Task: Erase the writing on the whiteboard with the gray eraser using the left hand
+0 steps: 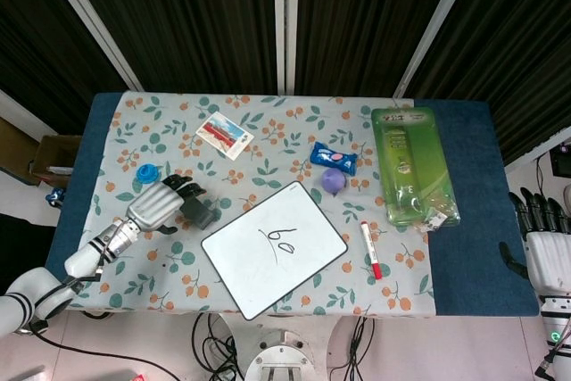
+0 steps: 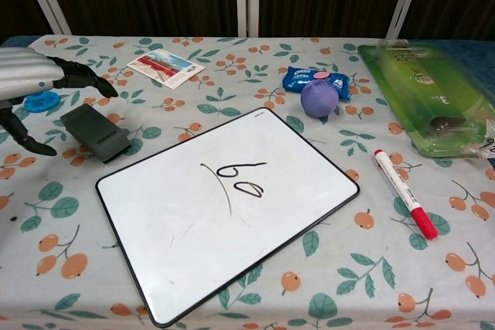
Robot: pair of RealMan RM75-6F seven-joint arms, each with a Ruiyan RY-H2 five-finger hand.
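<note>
The gray eraser (image 2: 94,132) lies flat on the floral cloth just left of the whiteboard (image 2: 186,229), partly covered by my hand in the head view (image 1: 203,215). The whiteboard (image 1: 241,260) carries black scribbles near its middle. My left hand (image 1: 159,203) hovers over the eraser's left end with fingers spread apart, holding nothing; in the chest view the left hand (image 2: 35,75) enters from the left edge above the eraser. My right hand (image 1: 546,252) stays open beyond the table's right edge.
A blue cap (image 1: 146,172) sits left of the eraser, a card (image 1: 224,135) behind it. A purple ball (image 1: 334,181), a blue packet (image 1: 333,158), a red marker (image 1: 370,249) and a green package (image 1: 410,165) lie right of the board.
</note>
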